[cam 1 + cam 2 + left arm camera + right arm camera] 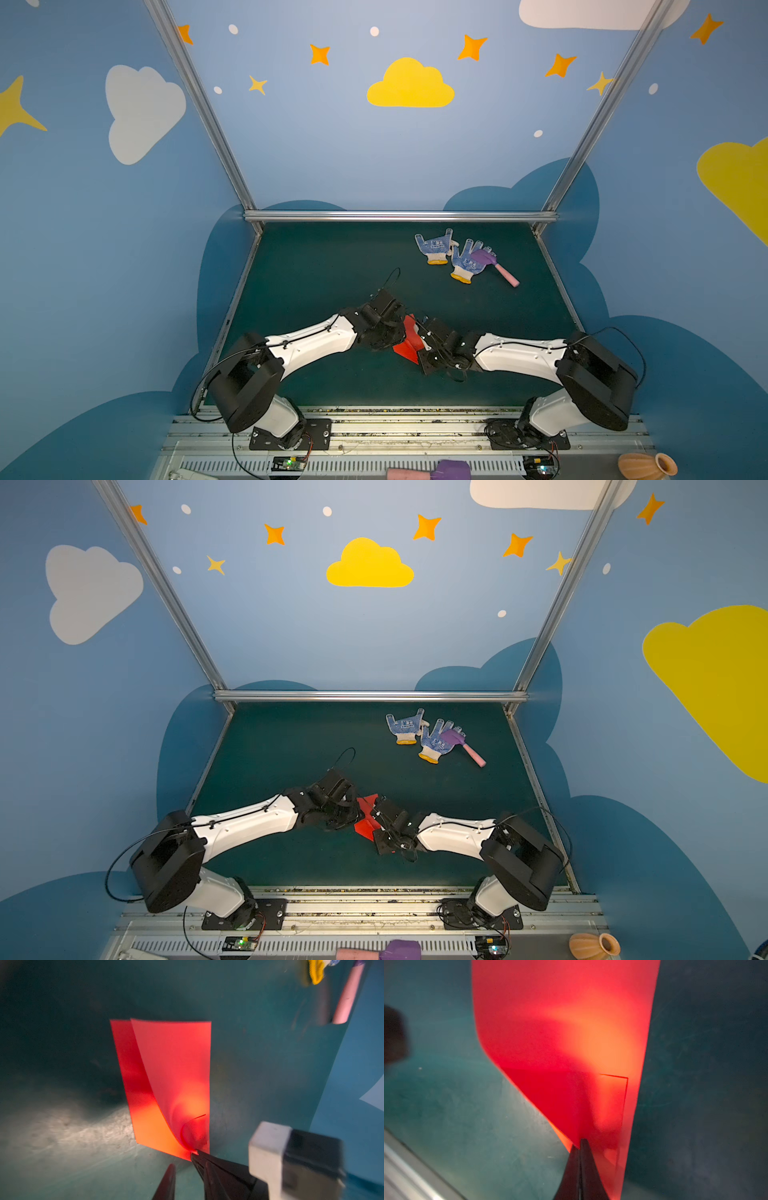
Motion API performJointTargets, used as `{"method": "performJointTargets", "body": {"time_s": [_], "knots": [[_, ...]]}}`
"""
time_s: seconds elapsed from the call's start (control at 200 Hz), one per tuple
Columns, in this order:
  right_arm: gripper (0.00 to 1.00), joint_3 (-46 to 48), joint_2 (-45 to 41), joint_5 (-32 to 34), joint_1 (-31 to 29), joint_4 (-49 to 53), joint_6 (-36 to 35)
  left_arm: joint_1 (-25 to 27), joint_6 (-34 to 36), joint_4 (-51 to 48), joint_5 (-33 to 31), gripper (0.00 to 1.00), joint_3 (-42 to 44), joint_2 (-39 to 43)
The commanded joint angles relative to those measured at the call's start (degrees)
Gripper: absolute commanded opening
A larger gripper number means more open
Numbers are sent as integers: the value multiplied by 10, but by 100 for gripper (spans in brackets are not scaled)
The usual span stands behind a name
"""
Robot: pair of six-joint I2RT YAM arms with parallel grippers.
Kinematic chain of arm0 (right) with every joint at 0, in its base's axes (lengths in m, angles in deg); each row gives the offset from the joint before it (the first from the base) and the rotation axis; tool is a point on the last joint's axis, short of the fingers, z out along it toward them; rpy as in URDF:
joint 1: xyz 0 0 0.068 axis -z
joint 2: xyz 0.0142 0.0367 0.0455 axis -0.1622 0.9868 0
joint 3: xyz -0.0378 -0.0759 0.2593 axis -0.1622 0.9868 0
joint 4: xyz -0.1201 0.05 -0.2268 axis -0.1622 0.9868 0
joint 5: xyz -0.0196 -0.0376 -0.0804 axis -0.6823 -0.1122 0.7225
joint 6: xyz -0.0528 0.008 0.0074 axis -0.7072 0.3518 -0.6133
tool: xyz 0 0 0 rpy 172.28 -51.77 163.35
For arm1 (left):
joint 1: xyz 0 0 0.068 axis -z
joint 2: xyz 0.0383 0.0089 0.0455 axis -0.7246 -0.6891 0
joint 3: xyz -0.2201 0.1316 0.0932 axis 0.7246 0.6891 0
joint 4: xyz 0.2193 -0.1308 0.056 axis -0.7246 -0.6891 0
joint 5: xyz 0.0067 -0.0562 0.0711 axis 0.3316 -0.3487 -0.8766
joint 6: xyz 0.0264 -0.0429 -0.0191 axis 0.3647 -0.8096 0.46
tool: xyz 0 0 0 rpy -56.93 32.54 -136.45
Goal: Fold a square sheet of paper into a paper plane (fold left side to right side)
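Work surface: a dark green mat (311, 270).
Red paper sheet (408, 347): it lies on the mat in the narrow gap between the two grippers, and both top views show only a sliver of it (365, 828) past the black wrist housings.
Sheet shape: it is doubled over into a narrower rectangle. In the left wrist view the upper layer (172, 1059) bows up off the lower one along its free long edge and curls tightly at the corner nearest the camera.
Left gripper (182, 1159): its jaws stand partly apart with nothing clamped between them. Neither fingertip (197, 1154) touches the sheet, and one finger (169, 1180) sits just off the sheet's edge over bare mat.
Right gripper (580, 1144): its jaws are pressed together with no gap, pinching the sheet at a corner, and the raised layer (560, 1032) fans up and away from the tips.
Sheet against the grippers: the left gripper is off the sheet on its left side and the right gripper meets it from its right, at a near corner.
Gloves: two blue-dotted white gloves (434, 248) lie well apart from the sheet, farther back and to its right.
Toy hammer (506, 275): its purple head rests on the glove nearer the sheet, and its pink handle points away from the sheet.
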Motion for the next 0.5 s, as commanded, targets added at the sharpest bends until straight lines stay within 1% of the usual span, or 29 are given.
{"method": "performJointTargets", "body": {"time_s": [0.0, 0.075, 0.23, 0.39, 0.491], "knots": [[0, 25, -14, -73, 34, -20, 17, -3, 34, -41, -39, 27, -6, 14], [0, 35, -18, -117, 57, -36, 27, -1, 41, -39, -38, 23, 0, 13], [0, 43, -9, -203, 98, -61, 43, 0, 60, -8, -15, 12, 9, -9], [0, 45, 1, -249, 117, -76, 55, 7, 86, 27, 5, 4, 2, -45], [0, 50, 7, -274, 128, -90, 63, 11, 96, 44, 8, 4, -8, -71]]}}
